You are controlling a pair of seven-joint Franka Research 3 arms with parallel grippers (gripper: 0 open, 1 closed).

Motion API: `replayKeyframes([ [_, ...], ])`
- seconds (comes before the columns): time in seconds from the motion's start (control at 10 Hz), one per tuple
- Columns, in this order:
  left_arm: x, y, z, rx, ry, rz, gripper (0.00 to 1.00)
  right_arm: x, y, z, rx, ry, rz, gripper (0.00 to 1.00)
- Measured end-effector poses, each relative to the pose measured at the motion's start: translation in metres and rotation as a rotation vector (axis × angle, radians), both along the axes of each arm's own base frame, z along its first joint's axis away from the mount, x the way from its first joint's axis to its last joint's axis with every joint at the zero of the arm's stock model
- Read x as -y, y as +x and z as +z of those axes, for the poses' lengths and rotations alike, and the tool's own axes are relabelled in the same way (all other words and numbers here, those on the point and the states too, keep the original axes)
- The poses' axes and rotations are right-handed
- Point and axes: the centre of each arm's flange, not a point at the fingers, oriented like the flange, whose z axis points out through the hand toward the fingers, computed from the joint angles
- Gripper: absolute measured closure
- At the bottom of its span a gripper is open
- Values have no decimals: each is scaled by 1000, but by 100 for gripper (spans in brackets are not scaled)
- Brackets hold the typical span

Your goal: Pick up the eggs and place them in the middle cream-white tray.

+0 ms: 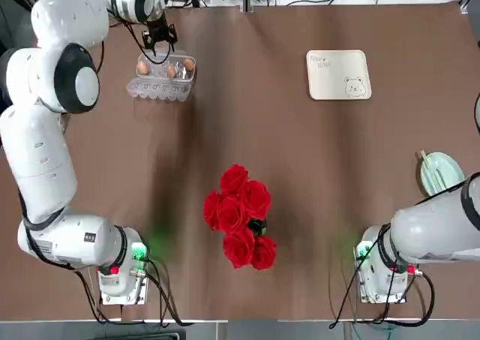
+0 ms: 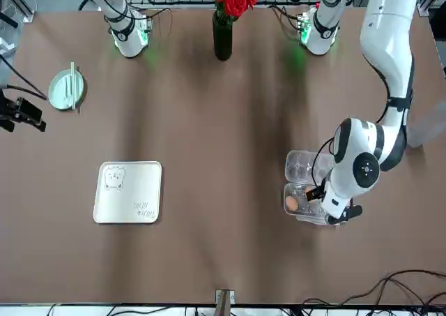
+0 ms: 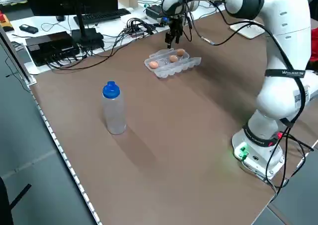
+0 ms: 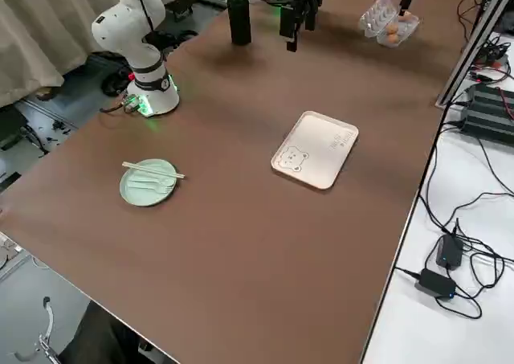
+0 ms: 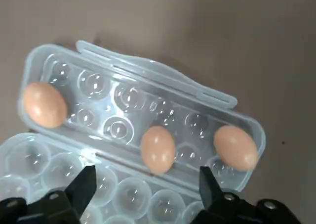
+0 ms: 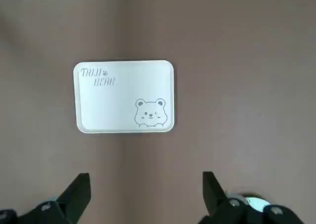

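Left gripper (image 5: pixel 145 189) hangs over the clear egg carton (image 5: pixel 133 130), fingers spread, nothing grasped. Middle egg (image 5: pixel 158 149) sits right beneath the gap. Right gripper (image 6: pixel 145 197) idles, spread wide.

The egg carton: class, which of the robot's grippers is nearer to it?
Left. The left gripper hovers right above the egg carton, jaws open. The right gripper hangs far off, nearer the tray.
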Motion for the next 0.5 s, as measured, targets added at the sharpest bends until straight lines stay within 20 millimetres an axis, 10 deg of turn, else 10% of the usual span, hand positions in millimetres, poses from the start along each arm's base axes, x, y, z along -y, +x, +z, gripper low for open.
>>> replayKeyframes([
  [0.5,-1,-15,-69,-5,16,-24,17,-25,5,-11,-23,2,43,0],
])
